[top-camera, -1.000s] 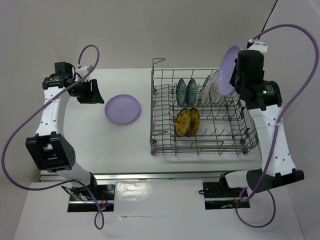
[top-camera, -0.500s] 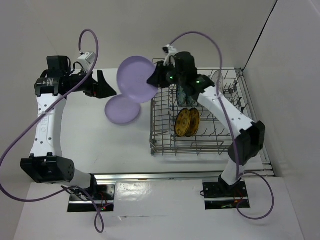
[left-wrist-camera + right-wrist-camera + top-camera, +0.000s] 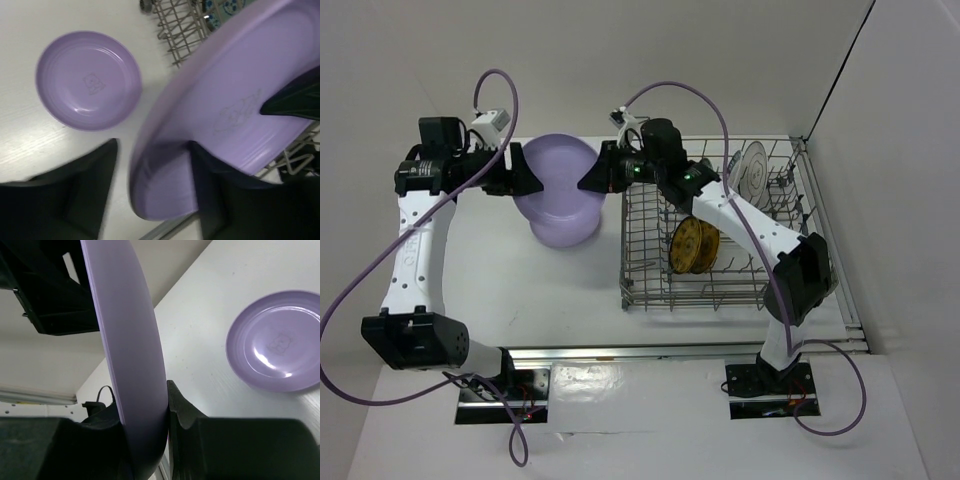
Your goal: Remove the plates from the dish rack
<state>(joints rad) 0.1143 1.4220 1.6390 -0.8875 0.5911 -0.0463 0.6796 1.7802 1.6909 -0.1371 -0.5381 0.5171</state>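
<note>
A lavender plate (image 3: 558, 165) stands on edge in the air, left of the rack (image 3: 720, 285) and over the table (image 3: 500, 280). The right gripper (image 3: 592, 178) is clamped on its rim nearest the rack; the right wrist view shows the plate edge-on, pinched between both fingers. The left gripper (image 3: 525, 172) meets it from the other side with its jaws spread wide. The plate's far rim sits between them, close against one finger, with a clear gap to the other. A second plate (image 3: 87, 80), also lavender, lies flat on the table just below. Two yellow plates (image 3: 695, 243) and a white plate (image 3: 752, 170) stand in the rack.
</note>
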